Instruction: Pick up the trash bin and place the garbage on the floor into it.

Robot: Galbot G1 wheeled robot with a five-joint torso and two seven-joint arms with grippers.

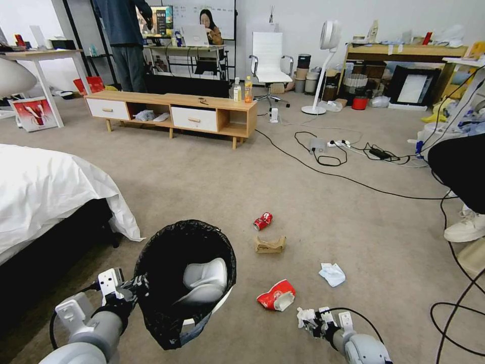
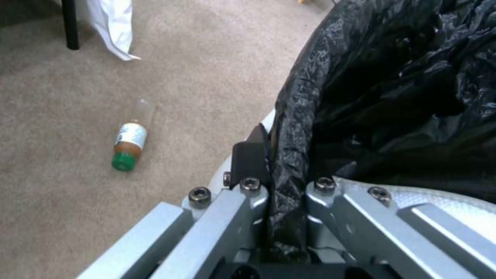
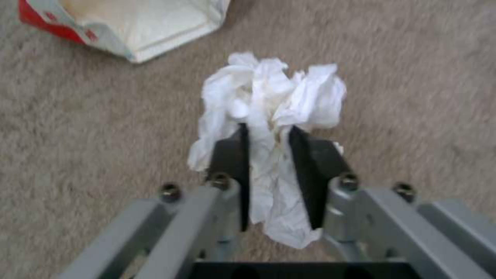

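Observation:
My left gripper (image 1: 132,289) is shut on the rim of the trash bin (image 1: 184,283), a white bin lined with a black bag, held tilted at the lower left. The left wrist view shows the left gripper (image 2: 281,162) pinching the bag-covered rim (image 2: 294,128). My right gripper (image 1: 310,319) is closing on a crumpled white tissue (image 3: 269,93), low over the floor (image 1: 353,242). Garbage lies on the carpet: a red can (image 1: 262,221), brown paper (image 1: 269,244), another tissue (image 1: 332,274), a red-and-white wrapper (image 1: 276,296) and a green-capped bottle (image 2: 129,141).
A bed with a white sheet (image 1: 45,192) stands at the left. A low wooden cabinet (image 1: 172,111) is farther back. Black cables (image 1: 353,182) run across the carpet at the right, near a person's shoe (image 1: 467,227). A standing fan (image 1: 323,65) is at the back.

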